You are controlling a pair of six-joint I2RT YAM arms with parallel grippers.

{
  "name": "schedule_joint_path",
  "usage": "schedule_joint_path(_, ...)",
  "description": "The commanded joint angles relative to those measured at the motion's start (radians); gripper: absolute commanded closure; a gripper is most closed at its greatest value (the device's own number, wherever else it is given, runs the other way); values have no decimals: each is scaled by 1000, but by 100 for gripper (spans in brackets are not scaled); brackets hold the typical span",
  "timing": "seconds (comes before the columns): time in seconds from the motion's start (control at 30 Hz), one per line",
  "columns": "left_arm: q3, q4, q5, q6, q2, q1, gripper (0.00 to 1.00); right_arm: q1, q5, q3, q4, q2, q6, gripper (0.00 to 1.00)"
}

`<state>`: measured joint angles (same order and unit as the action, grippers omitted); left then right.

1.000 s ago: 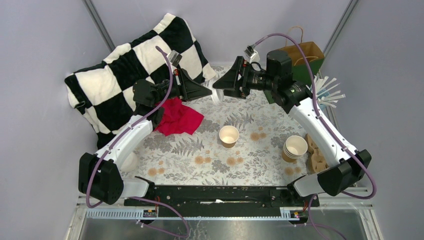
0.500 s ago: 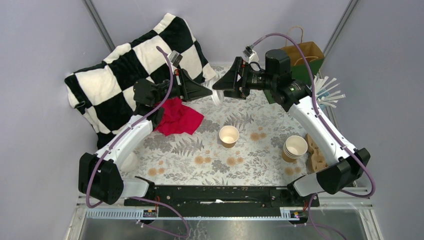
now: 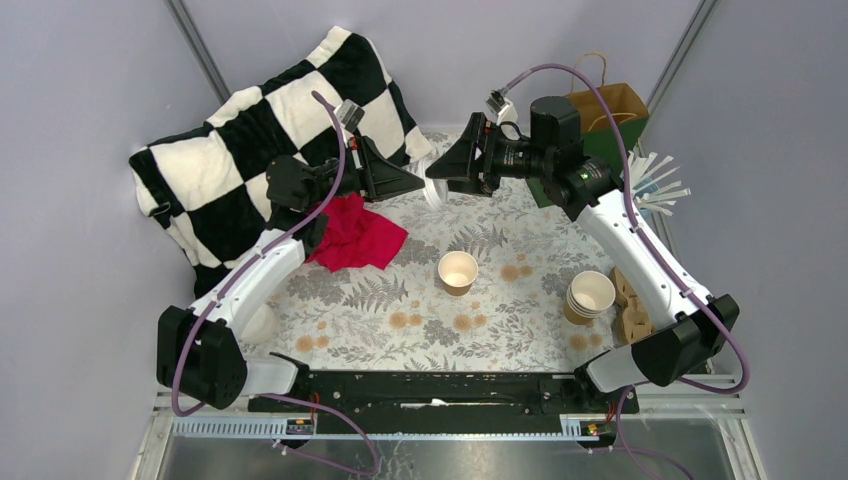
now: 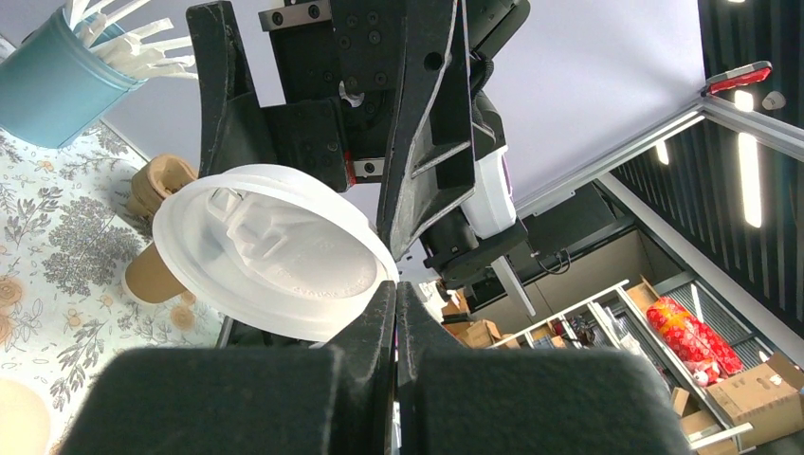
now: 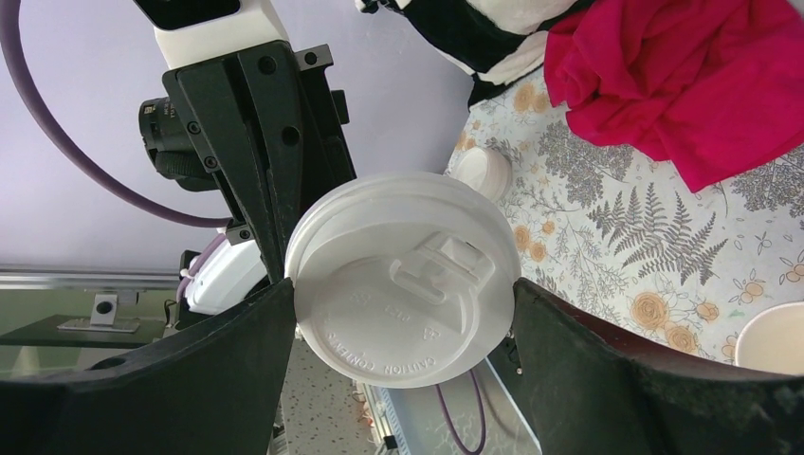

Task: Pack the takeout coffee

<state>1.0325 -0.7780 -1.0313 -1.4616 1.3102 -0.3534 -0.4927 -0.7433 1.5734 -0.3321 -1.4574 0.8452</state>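
Note:
A white plastic lid (image 3: 432,195) hangs in the air between the two grippers, above the far side of the table. My left gripper (image 4: 395,289) is shut on the lid's (image 4: 275,251) rim, pinching it at the edge. My right gripper (image 5: 403,284) straddles the lid (image 5: 403,280) with its jaws wide, and a finger touches the rim on each side. No takeout coffee is in view. A lone lidless brown cup (image 3: 457,270) stands upright mid-table, below and nearer than both grippers.
A stack of lidless cups (image 3: 590,297) and a cardboard carrier (image 3: 632,310) sit at the right. A red cloth (image 3: 352,235) and a checkered pillow (image 3: 260,140) lie at the left. A paper bag (image 3: 605,110) and a teal stirrer holder (image 4: 52,81) stand at the back right.
The right gripper's jaws have narrowed onto the lid's rim. Both arms have stayed almost where they were.

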Motion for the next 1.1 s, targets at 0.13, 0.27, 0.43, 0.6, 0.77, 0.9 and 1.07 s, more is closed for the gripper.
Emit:
schedule_joint_path(0.13, 37, 10, 14, 44, -16, -2, 93, -6, -2, 42, 1, 8, -12, 14)
schedule_joint_path(0.27, 32, 27, 18, 57, -24, -2, 77, -6, -1, 46, -3, 8, -14, 14)
schedule_joint_path(0.43, 15, 69, 23, 87, -45, 7, 57, -4, 12, 42, -10, 15, -16, 15)
schedule_joint_path(0.6, -20, 140, 20, 131, -96, 45, 39, 4, 24, 33, -31, 17, -23, 16)
schedule_joint_path(0.77, -9, 531, 55, 358, -177, 117, 21, 17, 125, 78, -236, -1, -195, 16)
schedule_joint_path(0.9, 93, 1009, 232, 661, -212, 136, 13, -2, 287, 59, -427, -27, -389, 16)
schedule_joint_path(1.07, 76, 1300, 466, 707, -212, 134, 9, -129, 528, 12, -523, -85, -510, 17)
